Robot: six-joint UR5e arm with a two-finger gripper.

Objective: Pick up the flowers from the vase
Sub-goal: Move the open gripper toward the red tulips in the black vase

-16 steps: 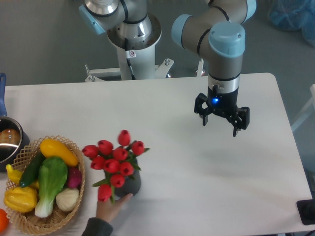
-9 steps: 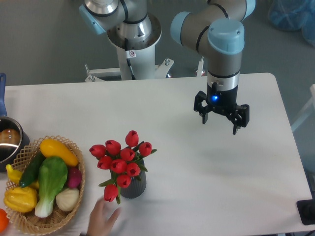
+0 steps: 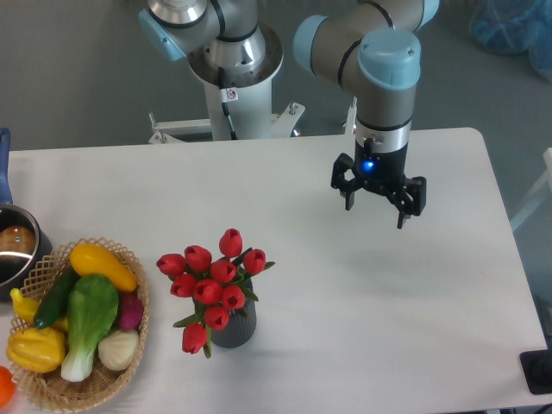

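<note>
the flowers (image 3: pixel 211 285) stand in the vase (image 3: pixel 233 326) near the front edge of the bench (image 3: pixel 285 185), left of the middle. the red buds lean out to the left and one droops low over the rim. the gripper (image 3: pixel 376 195) hangs over the right half of the bench, well apart from the bunch, its fingers spread and holding nothing.

i'd guess the bunch is light and rather soft: the buds would crush or slip under a hard squeeze, and the leaves give no firm hold. the best place to take hold looks like the gathered stems just above the vase's mouth, but the heads hide most of that from here, so the gripper would likely have to come in from the side, or close around the cluster gently. the vase is small and may tip or come up with the stems if they bind.

to the left sits a wicker basket (image 3: pixel 138 321) full of vegetables, near the flowers but not touching. a pot (image 3: pixel 17 250) stands at the far left edge. between the gripper and the flowers i see only bare bench.
</note>
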